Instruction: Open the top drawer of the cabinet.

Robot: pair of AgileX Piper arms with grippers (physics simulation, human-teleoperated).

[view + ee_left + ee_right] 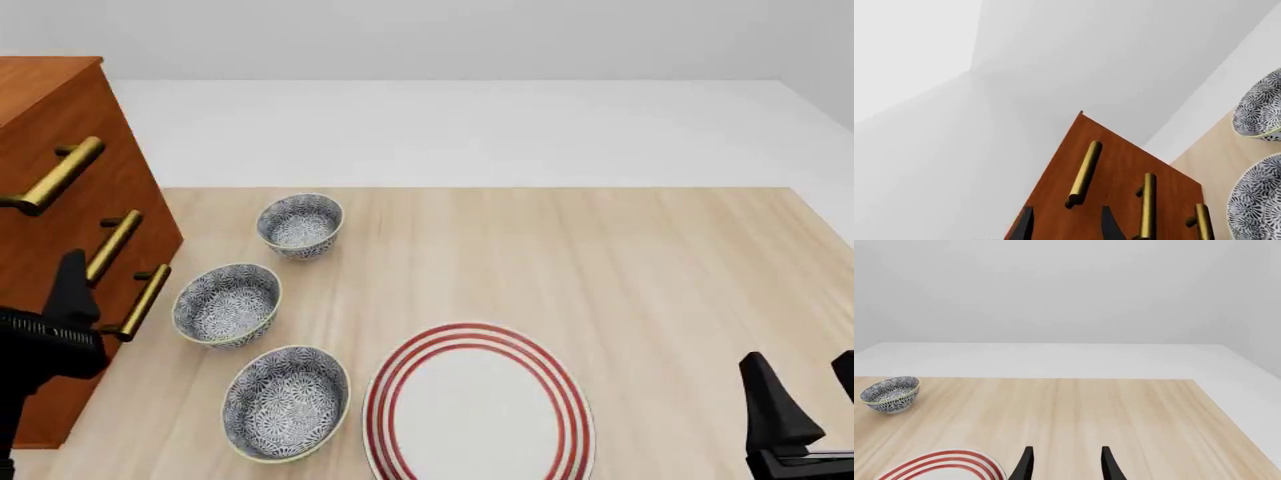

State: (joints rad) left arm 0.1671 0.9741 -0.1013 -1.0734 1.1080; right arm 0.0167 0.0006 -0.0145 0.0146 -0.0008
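Observation:
The cabinet [54, 100] stands at the table's left edge, reddish-brown, with three brass bar handles on its front. The top drawer [118, 150] looks flush with the front, and its handle [54, 175] is the uppermost. In the left wrist view the cabinet front [1114, 165] fills the lower middle, with the top handle [1084, 172] just beyond the fingertips. My left gripper [1066, 226] is open and empty. In the front view it [64, 295] hangs in front of the lower handles, not touching any handle. My right gripper [805, 388] is open and empty at the near right, as the right wrist view [1066, 466] also shows.
Three patterned bowls [300, 225] [227, 303] [286, 402] sit in a row just right of the cabinet. A red-ringed white plate [478, 405] lies at the near middle. The middle handle [114, 245] and bottom handle [140, 300] sit below the top one.

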